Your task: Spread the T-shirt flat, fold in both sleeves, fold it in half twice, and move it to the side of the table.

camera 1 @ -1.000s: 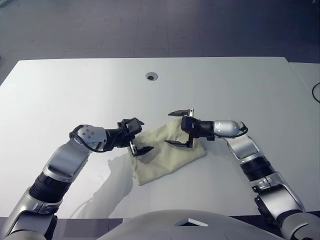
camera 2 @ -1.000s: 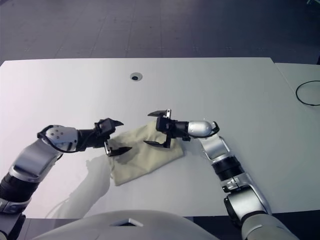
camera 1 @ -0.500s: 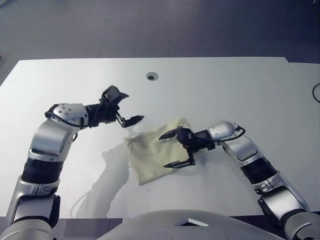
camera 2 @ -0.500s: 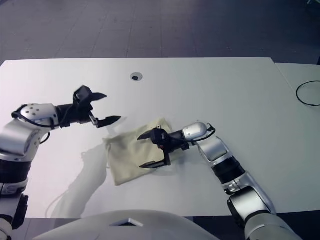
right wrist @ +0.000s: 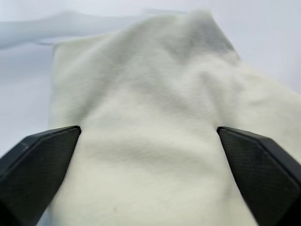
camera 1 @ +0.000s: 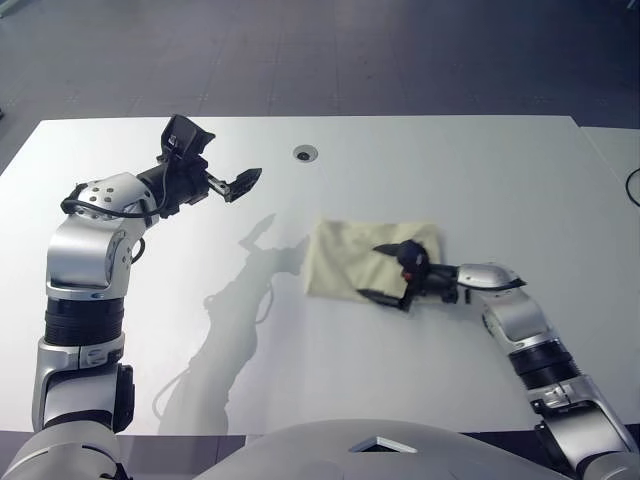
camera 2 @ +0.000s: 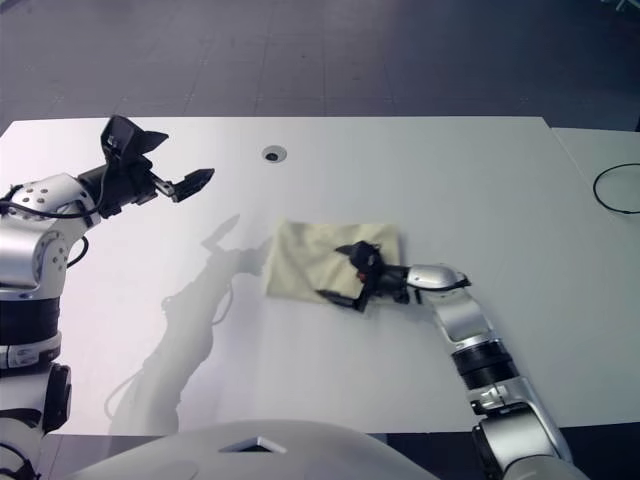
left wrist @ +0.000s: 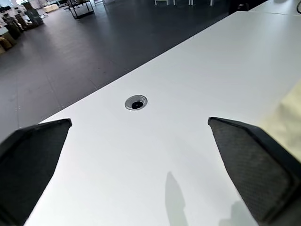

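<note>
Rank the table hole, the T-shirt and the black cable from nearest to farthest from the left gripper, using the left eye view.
1. Hole: just right of the left gripper, toward the far edge.
2. T-shirt: mid-table, under the right gripper.
3. Cable: far right, beyond the table's edge.

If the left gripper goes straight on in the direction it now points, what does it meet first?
Probably the bare table near its round cable hole: the left gripper, open and raised, aims slightly downward across that spot. Depth is unclear. The T-shirt lies aside from that line.
</note>
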Action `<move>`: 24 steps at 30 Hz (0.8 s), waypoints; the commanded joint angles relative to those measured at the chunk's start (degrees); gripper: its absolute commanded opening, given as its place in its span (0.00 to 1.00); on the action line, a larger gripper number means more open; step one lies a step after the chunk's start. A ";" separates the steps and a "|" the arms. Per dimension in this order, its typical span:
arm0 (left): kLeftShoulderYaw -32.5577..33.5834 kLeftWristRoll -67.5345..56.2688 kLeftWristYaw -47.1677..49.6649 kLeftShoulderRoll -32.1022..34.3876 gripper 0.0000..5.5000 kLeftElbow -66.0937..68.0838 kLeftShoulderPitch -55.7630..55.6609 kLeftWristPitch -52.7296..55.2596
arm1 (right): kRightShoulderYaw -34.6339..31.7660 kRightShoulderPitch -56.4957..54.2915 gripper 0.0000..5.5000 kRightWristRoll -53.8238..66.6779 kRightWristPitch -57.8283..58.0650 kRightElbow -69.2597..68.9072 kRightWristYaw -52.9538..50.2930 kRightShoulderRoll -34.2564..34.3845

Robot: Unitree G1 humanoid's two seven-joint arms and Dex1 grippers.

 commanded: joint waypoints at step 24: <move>3.50 9.61 37.59 -19.70 0.98 -18.86 3.02 11.93 | -17.93 -5.08 0.98 4.30 30.98 -33.51 -56.66 11.87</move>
